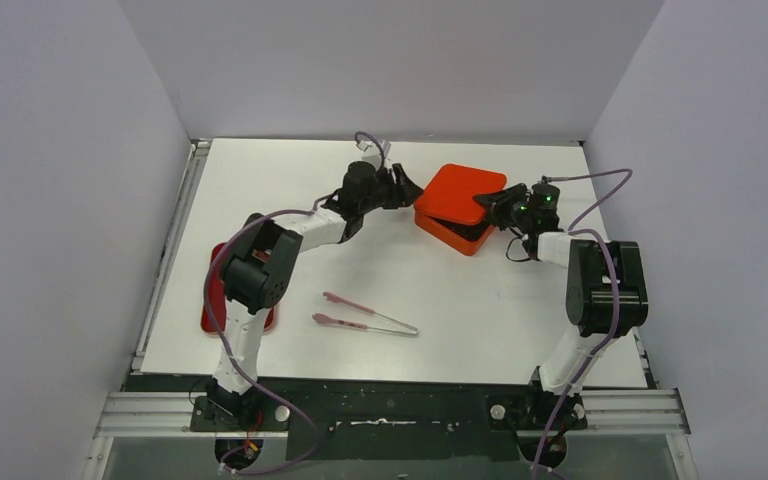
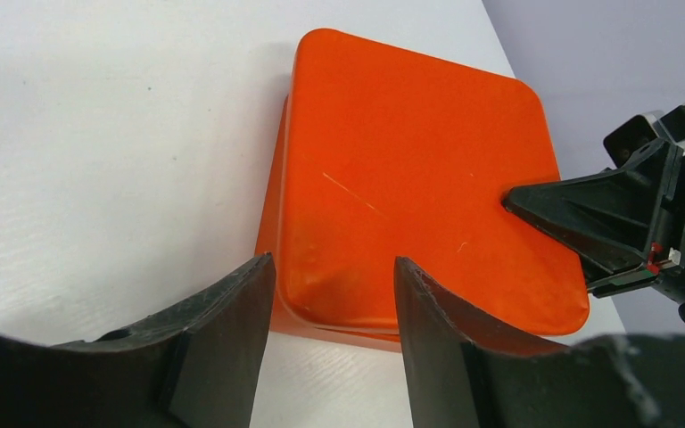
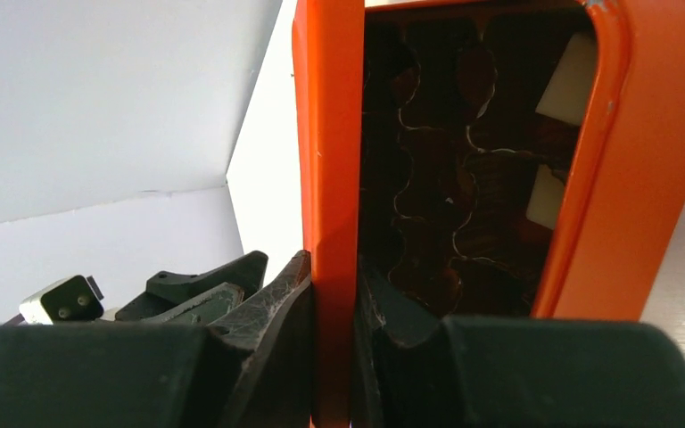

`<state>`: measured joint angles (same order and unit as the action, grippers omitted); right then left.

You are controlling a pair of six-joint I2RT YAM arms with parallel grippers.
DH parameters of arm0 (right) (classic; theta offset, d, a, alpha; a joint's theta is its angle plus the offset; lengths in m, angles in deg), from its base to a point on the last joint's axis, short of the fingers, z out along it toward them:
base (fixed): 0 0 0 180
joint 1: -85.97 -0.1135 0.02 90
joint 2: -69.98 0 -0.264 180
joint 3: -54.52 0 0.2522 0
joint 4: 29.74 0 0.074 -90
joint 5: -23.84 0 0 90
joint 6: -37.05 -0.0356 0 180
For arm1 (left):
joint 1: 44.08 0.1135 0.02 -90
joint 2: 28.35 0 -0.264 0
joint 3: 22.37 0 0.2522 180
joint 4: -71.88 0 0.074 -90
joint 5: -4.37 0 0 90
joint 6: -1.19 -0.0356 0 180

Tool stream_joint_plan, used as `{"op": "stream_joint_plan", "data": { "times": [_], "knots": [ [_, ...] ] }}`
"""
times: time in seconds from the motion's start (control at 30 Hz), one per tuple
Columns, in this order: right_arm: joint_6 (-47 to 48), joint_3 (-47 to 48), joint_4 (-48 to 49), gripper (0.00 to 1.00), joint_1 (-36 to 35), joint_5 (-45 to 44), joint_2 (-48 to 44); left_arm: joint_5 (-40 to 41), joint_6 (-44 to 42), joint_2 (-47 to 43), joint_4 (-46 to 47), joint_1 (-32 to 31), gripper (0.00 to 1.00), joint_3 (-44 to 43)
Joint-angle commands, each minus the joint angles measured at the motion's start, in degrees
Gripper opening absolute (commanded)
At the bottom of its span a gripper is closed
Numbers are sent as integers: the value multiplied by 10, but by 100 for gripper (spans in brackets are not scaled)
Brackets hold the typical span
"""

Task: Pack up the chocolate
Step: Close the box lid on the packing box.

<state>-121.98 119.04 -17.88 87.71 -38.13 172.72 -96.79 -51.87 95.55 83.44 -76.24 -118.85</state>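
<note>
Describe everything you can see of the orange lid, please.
The orange lid is a flat, rounded-corner square, apparently smooth plastic, with faint scratches on top. It lies tilted over the orange box, one side raised. The right gripper is shut on its raised edge; the left gripper flanks one corner with its fingers.

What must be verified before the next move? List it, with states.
1. Right hand clamped on the lid edge: ok.
2. Lid seated flat on the box: not ok; it is tilted, raised on the right hand's side.
3. Chocolate inside the box: ok; dark and pale pieces show.
4. Left hand gripping the lid's near corner: not ok; its fingers straddle it.
5. Tongs away from the box: ok; they lie apart on the table.
</note>
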Motion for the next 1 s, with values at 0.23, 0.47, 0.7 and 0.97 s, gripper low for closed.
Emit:
{"op": "stream_joint_plan", "data": {
  "times": [0.23,0.47,0.7,0.97],
  "knots": [
    [61,-4,-95,29,10,-30,-50,-18,-11,54,67,-5,39,-58],
    [107,-8,-191,37,11,-44,-90,-28,-38,72,63,-9,36,-68],
    [159,22,-377,46,21,-109,-135,-27,-48,73,72,-11,34,-54],
    [214,69,-420,57,18,-150,-139,-37,-39,70,100,-14,34,-58]
  ]
}}
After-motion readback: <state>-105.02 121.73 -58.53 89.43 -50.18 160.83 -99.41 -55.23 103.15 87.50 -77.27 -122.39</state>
